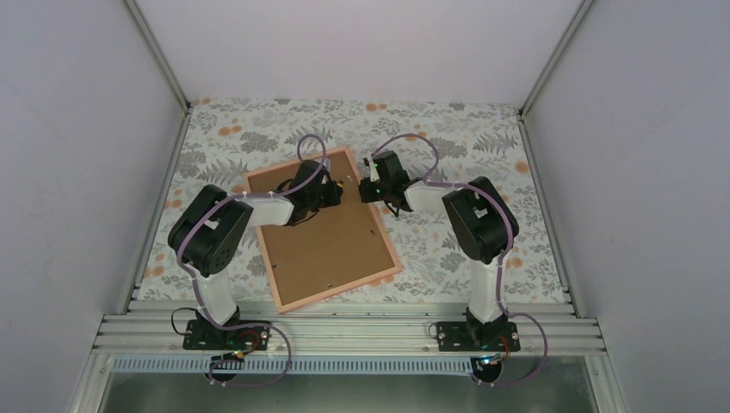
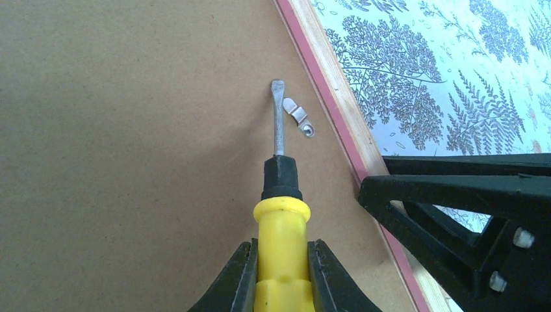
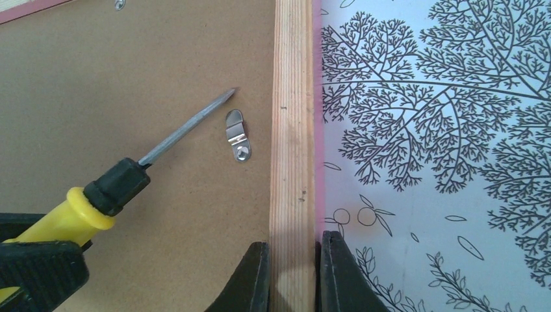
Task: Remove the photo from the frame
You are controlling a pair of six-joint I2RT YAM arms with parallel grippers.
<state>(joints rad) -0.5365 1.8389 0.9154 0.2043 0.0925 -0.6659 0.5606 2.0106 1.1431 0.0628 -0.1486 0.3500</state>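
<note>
Our left claw (image 2: 282, 263) grips a yellow screwdriver (image 2: 281, 208), tip just beside a metal clip (image 2: 297, 119) on the backing board (image 2: 130, 162). Our right claw (image 3: 292, 260) pinches the edge of the frame (image 3: 292, 130), which lies face down, the photo hidden from us.

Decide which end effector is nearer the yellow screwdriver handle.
Left. The left end effector grips the yellow screwdriver handle itself; the right end effector is apart from it, clamped on the frame's wooden edge.
</note>
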